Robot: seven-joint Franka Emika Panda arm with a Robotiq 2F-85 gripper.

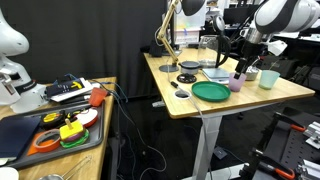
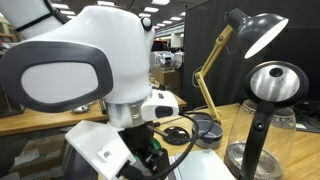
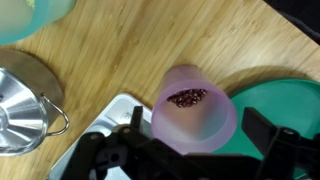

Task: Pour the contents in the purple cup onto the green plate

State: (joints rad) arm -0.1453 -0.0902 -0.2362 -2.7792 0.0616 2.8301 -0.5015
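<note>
Biggest first: wooden table underneath everything. On it, flat and dark, the green plate, lying just beside the cup in the wrist view. Next, the gripper: jaws spread to the full, one finger on either side of the purple cup, touching neither wall as far as can be told. Upright, that cup, mouth open to the camera. Down inside, a small heap of dark contents; none to be seen on the visible part of the plate.

So, the grasp. Drop lower, centre on the tumbler's middle, close gently and squarely; thin plastic, probably quick to squash or skid. Then lift just a little, carry over the plate's middle and tip slowly, keeping clear of the mint cup and metal pot.
</note>
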